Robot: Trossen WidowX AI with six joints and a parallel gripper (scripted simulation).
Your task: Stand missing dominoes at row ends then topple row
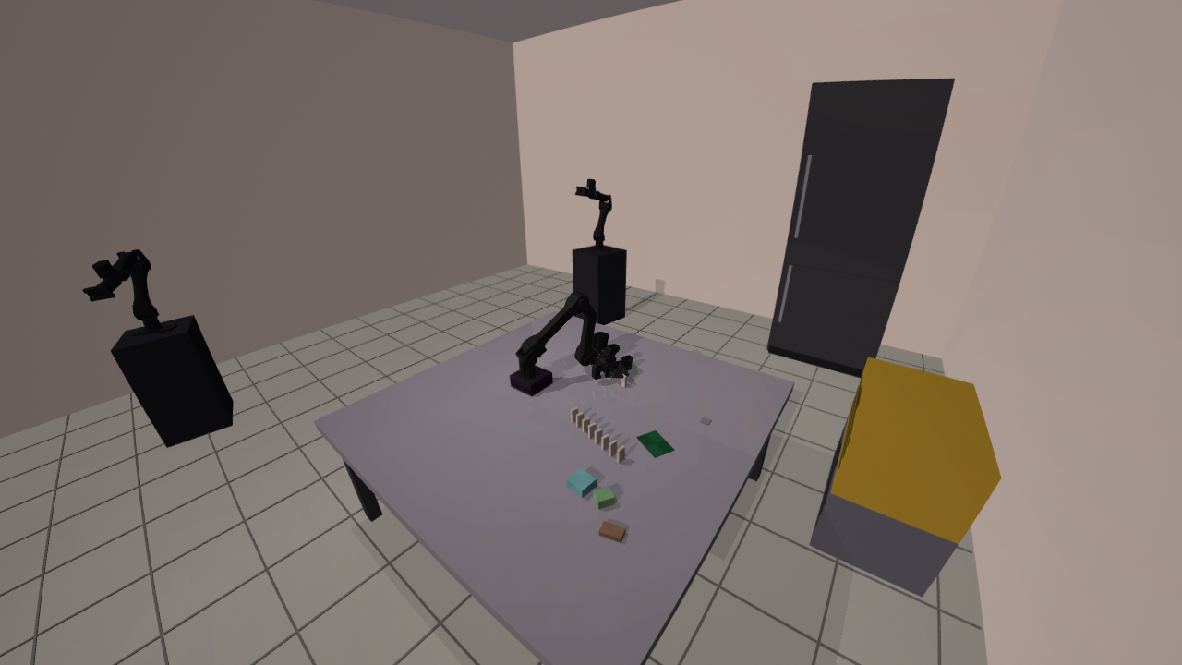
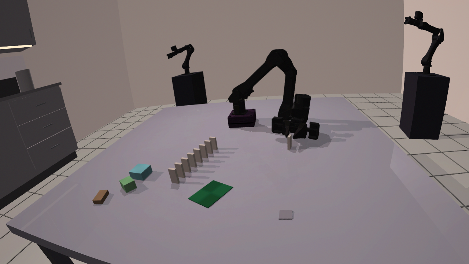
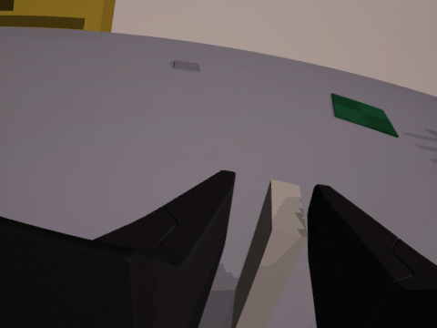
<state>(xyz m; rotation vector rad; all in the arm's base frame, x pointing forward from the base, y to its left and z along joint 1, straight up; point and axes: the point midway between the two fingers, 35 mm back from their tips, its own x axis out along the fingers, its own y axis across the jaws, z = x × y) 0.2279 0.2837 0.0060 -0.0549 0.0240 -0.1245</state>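
Several beige dominoes [image 1: 621,453] [image 2: 191,160] stand upright in a straight, evenly spaced row. A single beige domino [image 1: 624,380] [image 2: 289,143] [image 3: 284,248] is well away from the row, out in front of the arm. It is upright and seems to rest on the table. My gripper [image 1: 624,375] [image 2: 291,135] [image 3: 272,192] is open around its upper part. In the wrist view a gap shows on the domino's left, while the right finger is very close to it. Whether that finger touches it I cannot tell.
A green square [image 1: 655,443] [image 2: 210,193] [image 3: 364,115] lies beside the row. A small grey tile [image 1: 705,421] [image 2: 285,214] [image 3: 187,66] lies farther off. A teal block [image 1: 582,482] [image 2: 140,172], a green block [image 1: 604,497] [image 2: 128,184] and a brown block [image 1: 612,531] [image 2: 100,197] lie off to the side of the row's end farthest from the arm.
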